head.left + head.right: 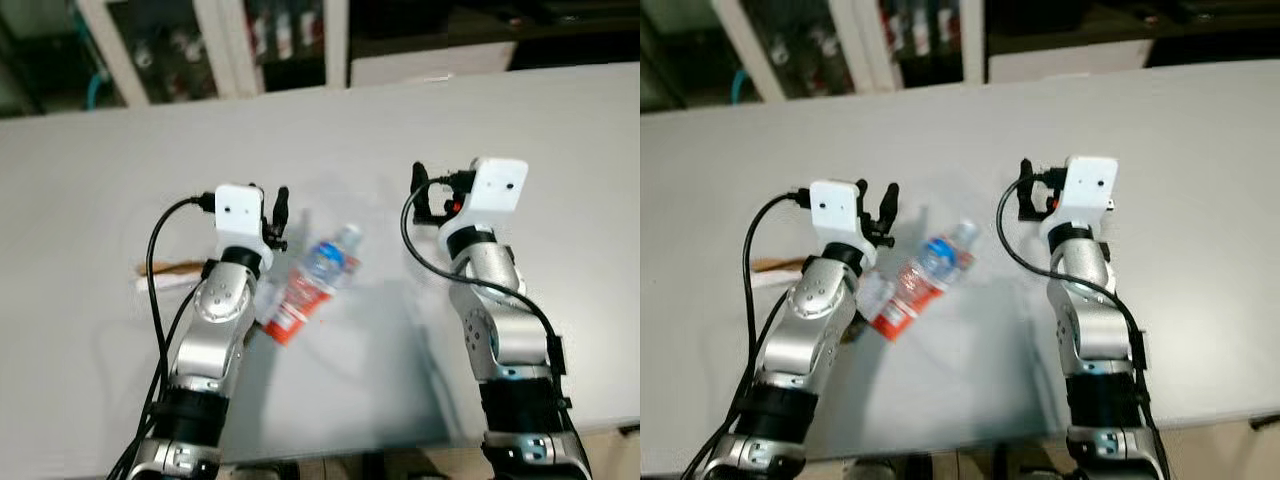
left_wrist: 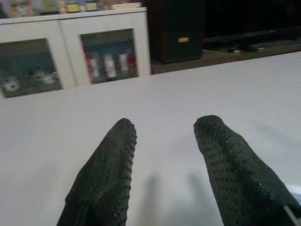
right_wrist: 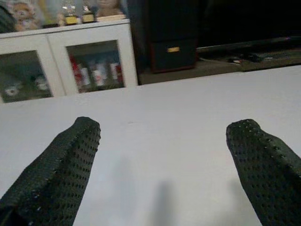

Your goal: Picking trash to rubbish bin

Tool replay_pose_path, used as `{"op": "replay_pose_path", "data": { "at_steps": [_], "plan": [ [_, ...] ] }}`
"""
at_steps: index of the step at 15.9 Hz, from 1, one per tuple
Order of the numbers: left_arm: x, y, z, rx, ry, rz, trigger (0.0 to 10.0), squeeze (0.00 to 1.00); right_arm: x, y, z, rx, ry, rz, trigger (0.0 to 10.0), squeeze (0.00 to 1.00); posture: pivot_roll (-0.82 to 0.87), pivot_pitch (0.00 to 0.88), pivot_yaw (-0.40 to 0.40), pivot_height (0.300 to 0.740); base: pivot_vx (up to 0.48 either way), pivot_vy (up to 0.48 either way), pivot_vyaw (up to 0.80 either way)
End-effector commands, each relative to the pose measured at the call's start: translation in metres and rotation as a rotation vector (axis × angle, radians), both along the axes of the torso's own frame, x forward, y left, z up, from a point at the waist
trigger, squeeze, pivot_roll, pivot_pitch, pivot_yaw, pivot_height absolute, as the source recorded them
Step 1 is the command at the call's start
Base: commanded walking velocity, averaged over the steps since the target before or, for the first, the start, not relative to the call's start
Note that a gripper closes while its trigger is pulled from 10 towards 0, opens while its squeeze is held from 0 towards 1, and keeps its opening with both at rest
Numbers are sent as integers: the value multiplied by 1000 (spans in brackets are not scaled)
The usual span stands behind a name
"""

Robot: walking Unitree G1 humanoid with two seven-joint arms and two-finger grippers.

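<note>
White tabletop (image 1: pixel 560 130) runs from the near edge, where the robot stands, out to a row of glass-fronted cabinets (image 2: pixel 70 56) at the far side of the room.

Nearest me are the two silver arms, both raised over the table. The left gripper (image 1: pixel 278 215) hangs just above and beside the trash, its black fingers (image 2: pixel 110 174) parted by a modest gap with nothing between them. The right gripper (image 1: pixel 428 192) hovers well apart from the trash, over bare table, with its fingers (image 3: pixel 61 165) spread wide and empty.

Just beyond the left forearm lies the plastic water bottle (image 1: pixel 312 275), flat on its side. Its long axis runs diagonally: the cap end points away from the robot and toward its right, while the clear base end points back toward the left arm. It looks like an uncrushed bottle lying on a separate red-orange packet, though blur makes it hard to rule out a second wrapper tucked beside it.

Further to the robot's left lies what may be a pair of wrapped chopsticks (image 1: pixel 170 275), partly hidden by the arm.

The risk, as I judge it, is in the approach. The left fingers are not lined up across the bottle's narrow width, so closing along the diagonal could skid the slick plastic away or only pinch the packet under it. A bottle lying so low may also slip under the fingertips.
</note>
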State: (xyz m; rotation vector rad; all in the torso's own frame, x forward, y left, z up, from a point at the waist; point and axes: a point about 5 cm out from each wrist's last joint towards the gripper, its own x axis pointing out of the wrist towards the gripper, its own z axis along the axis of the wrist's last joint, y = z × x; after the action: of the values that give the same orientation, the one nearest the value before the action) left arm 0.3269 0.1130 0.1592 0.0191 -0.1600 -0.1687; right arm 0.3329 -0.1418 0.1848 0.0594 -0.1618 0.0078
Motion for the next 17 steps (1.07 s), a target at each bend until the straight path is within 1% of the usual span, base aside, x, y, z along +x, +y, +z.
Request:
{"op": "replay_pose_path", "data": {
  "at_steps": [1, 10, 12, 14, 15, 16, 17],
  "plan": [
    [-1, 5, 2, 5, -7, 7, 10000, 0, 0, 4, 1, 7, -5, 15, 10000, 0, 11, 138, 77, 720, 0, 0, 0],
    [0, 5, 2, 10, 2, 14, 10000, 0, 0, 6, -4, 3, 26, 23, 10000, 0, 9, 142, 78, 720, 0, 0, 0],
    [2, 6, 5, 11, 3, 23, 10000, 0, 0, 8, -9, -1, 79, 45, 10000, 0, 7, 143, 79, 720, 0, 0, 0],
    [6, 11, 22, -92, -22, 9, 10000, 0, 1, 8, -14, -9, 113, 42, 10000, 0, 5, 142, 78, 720, 0, 0, 0],
    [10, 21, 39, -99, -63, 13, 10000, 0, 1, 9, -16, -11, 125, 43, 10000, 0, 10, 141, 79, 720, 0, 0, 0],
    [12, 29, 47, -80, -78, 31, 10000, 0, 1, 9, -17, -10, 131, 43, 10000, 0, 12, 140, 80, 720, 0, 0, 0],
    [16, 43, 58, -57, -92, 71, 10000, 0, 1, 9, -18, -10, 145, 45, 10000, 0, 14, 138, 80, 720, 0, 0, 0]
  ]
}}
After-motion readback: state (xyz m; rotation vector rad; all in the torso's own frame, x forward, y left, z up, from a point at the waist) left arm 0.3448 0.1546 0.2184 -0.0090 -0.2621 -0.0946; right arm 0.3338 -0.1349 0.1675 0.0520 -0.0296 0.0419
